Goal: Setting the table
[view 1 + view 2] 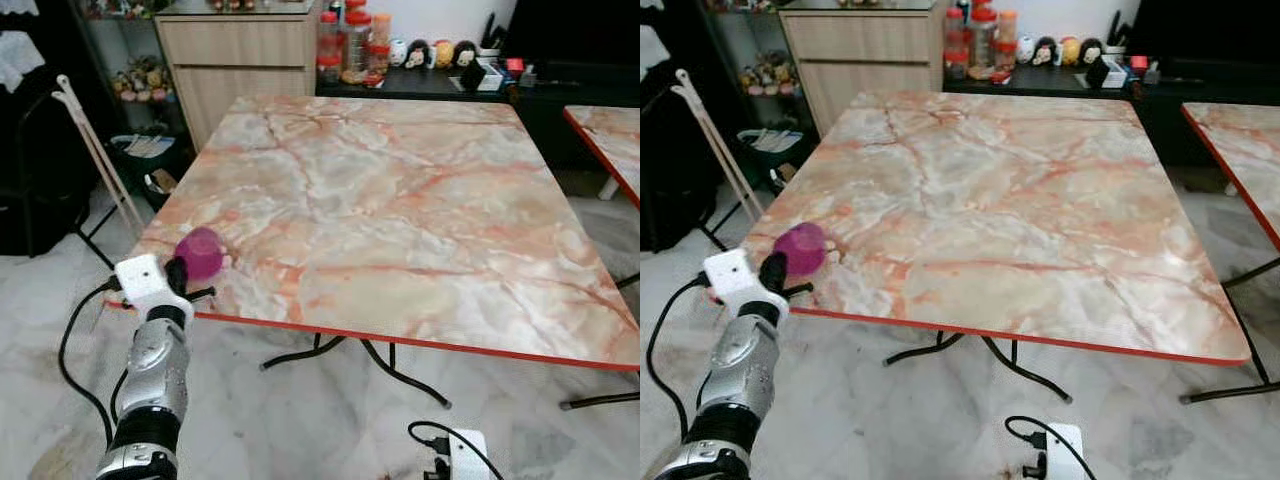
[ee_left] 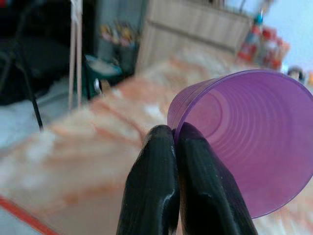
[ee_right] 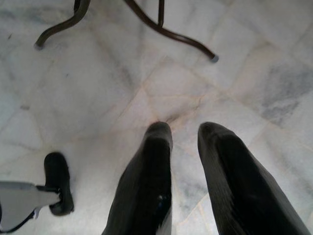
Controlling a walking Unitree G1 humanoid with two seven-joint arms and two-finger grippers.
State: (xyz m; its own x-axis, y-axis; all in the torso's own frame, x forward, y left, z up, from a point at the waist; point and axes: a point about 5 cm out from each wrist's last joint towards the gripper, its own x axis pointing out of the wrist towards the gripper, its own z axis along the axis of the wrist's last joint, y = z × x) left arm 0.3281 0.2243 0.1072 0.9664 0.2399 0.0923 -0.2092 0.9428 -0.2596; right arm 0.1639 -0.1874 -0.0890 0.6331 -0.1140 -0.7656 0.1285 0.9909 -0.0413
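A translucent purple cup (image 1: 201, 253) sits against a table (image 1: 400, 200) marbled peach-and-cream with a red edge.

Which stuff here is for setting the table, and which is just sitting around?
For the job:
- purple cup, pinched at its rim by the left hand
- marble table, where the cup is held over the near left corner

Just around:
- jars and little figurines on the dark counter behind
- wooden cabinet
- right hand, hanging idle over the floor
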